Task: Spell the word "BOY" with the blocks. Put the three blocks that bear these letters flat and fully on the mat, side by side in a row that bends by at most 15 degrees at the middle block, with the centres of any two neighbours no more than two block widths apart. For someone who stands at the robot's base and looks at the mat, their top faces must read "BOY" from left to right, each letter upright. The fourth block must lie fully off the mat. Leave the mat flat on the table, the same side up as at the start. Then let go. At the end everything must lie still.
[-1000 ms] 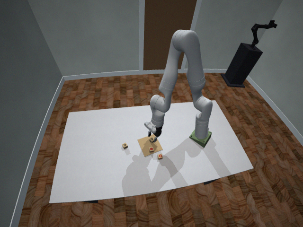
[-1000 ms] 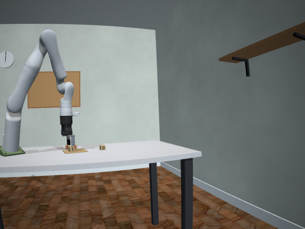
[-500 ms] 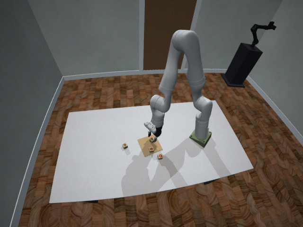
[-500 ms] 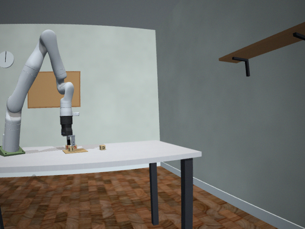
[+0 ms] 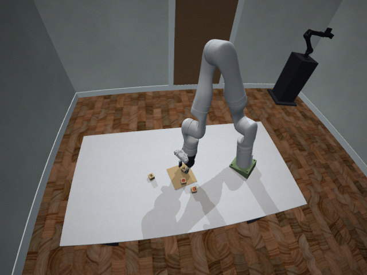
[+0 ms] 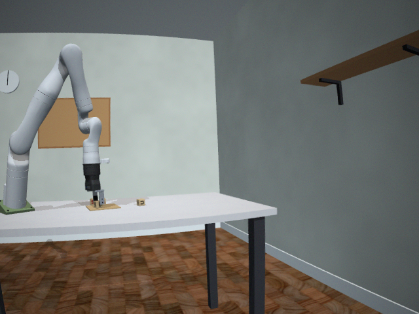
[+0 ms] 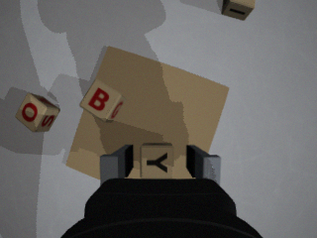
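A tan mat (image 7: 155, 119) lies on the white table; it also shows in the top view (image 5: 181, 176). The Y block (image 7: 158, 159) sits on the mat's near edge in the wrist view, between my open fingers. My gripper (image 7: 159, 156) is low around it, open, fingers on both sides; it shows in the top view (image 5: 184, 167) and the exterior view (image 6: 98, 199). The B block (image 7: 101, 101) (image 5: 183, 180) with a red letter lies on the mat's left part. The O block (image 7: 38, 113) (image 5: 194, 189) lies off the mat to the left.
A fourth block marked 6 or 9 (image 5: 151, 176) lies off the mat on the table, also in the exterior view (image 6: 141, 201). The arm's green base (image 5: 242, 167) stands on the table to one side.
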`<state>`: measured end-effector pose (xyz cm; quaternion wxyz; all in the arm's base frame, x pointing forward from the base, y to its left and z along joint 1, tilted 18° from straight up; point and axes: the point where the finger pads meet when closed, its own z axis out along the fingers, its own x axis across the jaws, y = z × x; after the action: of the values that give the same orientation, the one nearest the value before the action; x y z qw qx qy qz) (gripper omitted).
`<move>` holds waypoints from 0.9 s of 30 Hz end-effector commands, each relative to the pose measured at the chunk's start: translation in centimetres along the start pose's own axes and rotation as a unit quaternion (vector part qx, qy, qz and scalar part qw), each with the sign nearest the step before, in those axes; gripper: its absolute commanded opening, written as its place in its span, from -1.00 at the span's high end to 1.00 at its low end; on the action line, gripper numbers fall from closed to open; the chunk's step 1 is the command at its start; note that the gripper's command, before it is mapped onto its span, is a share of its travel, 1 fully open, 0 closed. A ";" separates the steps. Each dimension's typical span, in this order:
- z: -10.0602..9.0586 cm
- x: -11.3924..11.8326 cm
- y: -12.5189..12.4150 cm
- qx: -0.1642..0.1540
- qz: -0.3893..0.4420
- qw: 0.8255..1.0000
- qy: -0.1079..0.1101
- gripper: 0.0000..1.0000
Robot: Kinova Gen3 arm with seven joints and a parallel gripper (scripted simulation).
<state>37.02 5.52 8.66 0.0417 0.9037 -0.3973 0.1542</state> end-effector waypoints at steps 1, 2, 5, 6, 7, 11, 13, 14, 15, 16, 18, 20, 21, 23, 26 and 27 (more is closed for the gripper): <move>0.8 -0.3 0.4 -0.007 -0.003 1.000 -0.002 -1.00; 1.0 -0.3 0.4 -0.007 -0.003 1.000 -0.002 -1.00; 1.3 -0.3 0.4 -0.007 -0.003 1.000 -0.002 -1.00; 1.3 -0.3 0.4 -0.007 -0.003 1.000 -0.002 -1.00; 1.4 -0.3 0.4 -0.007 -0.003 1.000 -0.002 -1.00; 1.6 -0.3 0.4 -0.007 -0.003 1.000 -0.002 -1.00; 1.6 -0.3 0.4 -0.007 -0.003 1.000 -0.002 -1.00; 1.6 -0.3 0.4 -0.007 -0.003 1.000 -0.002 -1.00; 1.6 -0.3 0.4 -0.007 -0.003 1.000 -0.002 -1.00; 1.6 -0.3 0.4 -0.007 -0.003 1.000 -0.002 -1.00; 1.6 -0.3 0.4 -0.007 -0.003 1.000 -0.002 -1.00; 1.6 -0.3 0.4 -0.007 -0.003 1.000 -0.002 -1.00; 1.6 -0.3 0.4 -0.007 -0.003 1.000 -0.002 -1.00; 1.6 -0.3 0.4 -0.007 -0.003 1.000 -0.002 -1.00; 1.6 -0.3 0.4 -0.007 -0.003 1.000 -0.002 -1.00; 1.6 -0.3 0.4 -0.007 -0.003 1.000 -0.002 -1.00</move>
<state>36.95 5.11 7.00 0.0481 0.9047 -0.3961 0.1495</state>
